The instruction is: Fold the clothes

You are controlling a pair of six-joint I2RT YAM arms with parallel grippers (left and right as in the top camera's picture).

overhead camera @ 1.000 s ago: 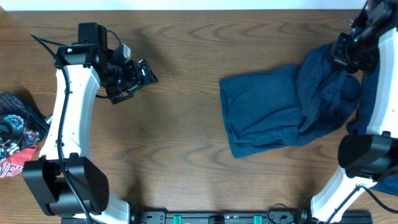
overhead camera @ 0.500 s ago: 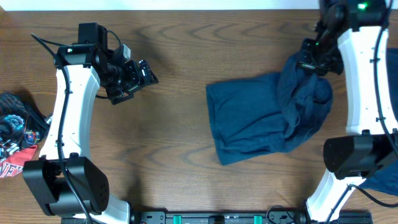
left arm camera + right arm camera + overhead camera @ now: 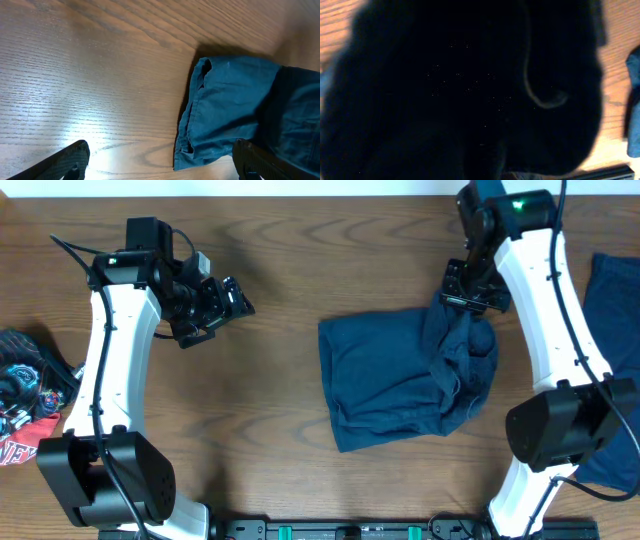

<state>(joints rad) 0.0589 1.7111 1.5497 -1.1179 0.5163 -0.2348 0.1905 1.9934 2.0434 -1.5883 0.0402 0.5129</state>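
The right pincer (image 3: pixel 470 288) is clamped on a bunched fold of the dark blue shorts (image 3: pixel 390 385). It lifts that edge, probably to position the cloth for folding, while the rest lies flat on the table (image 3: pixel 270 440). Its own camera shows mostly dark fabric. The left pincer (image 3: pixel 232 300) hovers open, well apart, over bare brown wood grain. More blue clothing (image 3: pixel 612 290) lies at the right edge and a colourful printed heap (image 3: pixel 25 405) at the left. Little of the room shows.
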